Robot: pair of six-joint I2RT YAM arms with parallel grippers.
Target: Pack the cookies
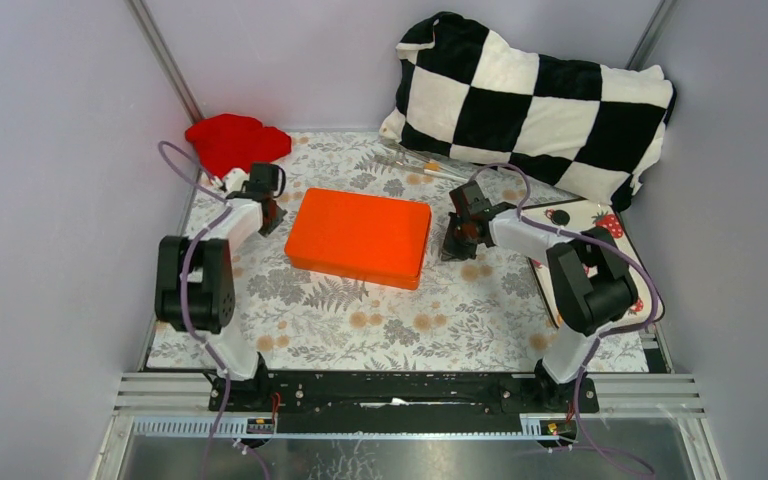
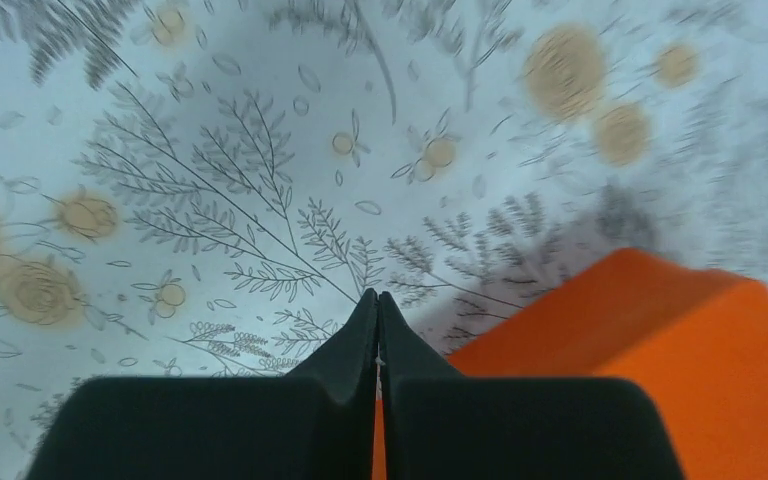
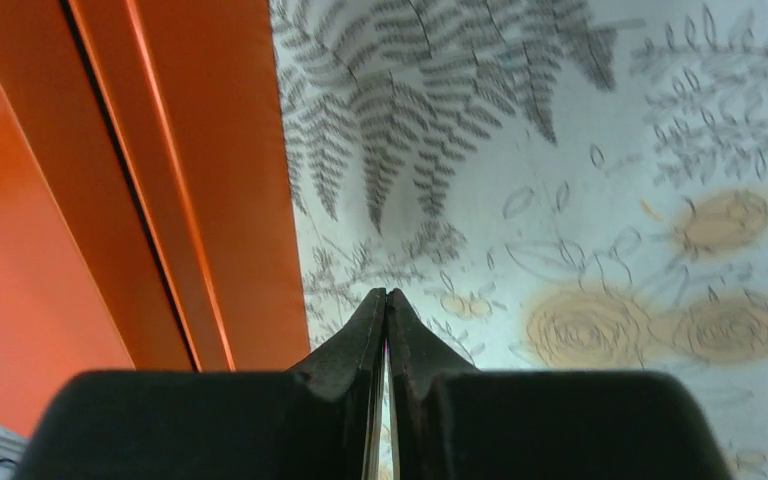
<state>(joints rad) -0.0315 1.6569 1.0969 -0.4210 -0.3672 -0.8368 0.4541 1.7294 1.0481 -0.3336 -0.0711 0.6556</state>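
The left gripper [image 2: 377,296] is hanging low beside the left end of the orange box [image 1: 360,237], fingers pressing together on nothing, and the right gripper [image 3: 388,294] is doing likewise at the right end. The box is lying shut, and the cookies are showing in no view.

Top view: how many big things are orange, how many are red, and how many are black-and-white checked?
Orange box: 1
Red cloth: 1
Checked pillow: 1
Total: 3
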